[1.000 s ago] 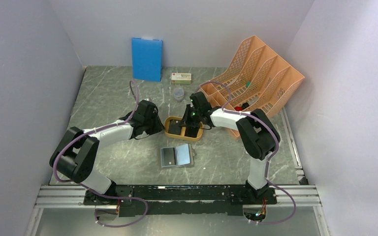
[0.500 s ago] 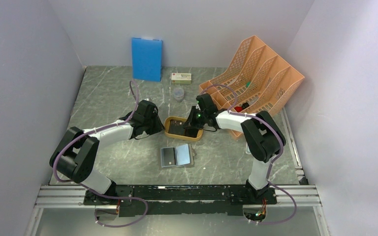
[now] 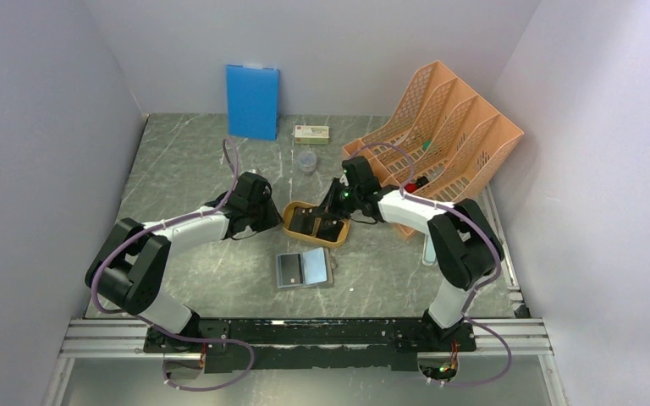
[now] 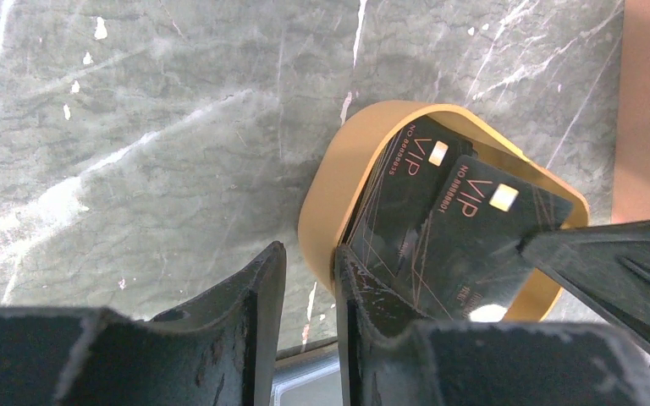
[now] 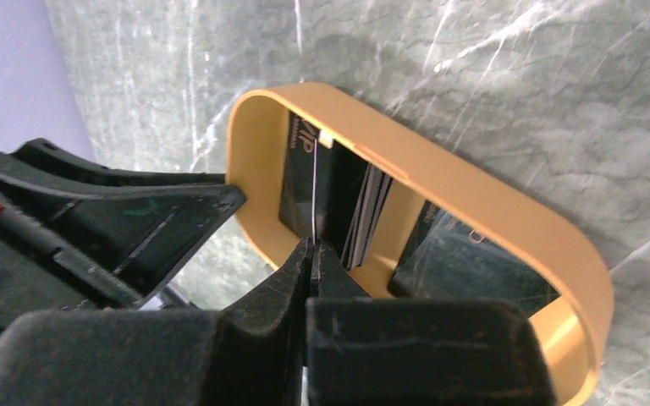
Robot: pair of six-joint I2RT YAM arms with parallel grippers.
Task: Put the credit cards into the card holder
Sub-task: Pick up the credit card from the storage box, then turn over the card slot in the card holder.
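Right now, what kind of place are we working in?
Probably a lab test booth staged as a desk: plain walls around a marbled table, an orange file rack, a metal mounting rail.

Right arm: the elbow is swung farther out to the right and nearer the table's near edge than a second ago.
Right wrist: it is drawn back toward the orange rack, and the forearm is laid flatter.
Right gripper: it is no longer pointed steeply down but is slanted into the yellow tray. It is pinched on a credit card.
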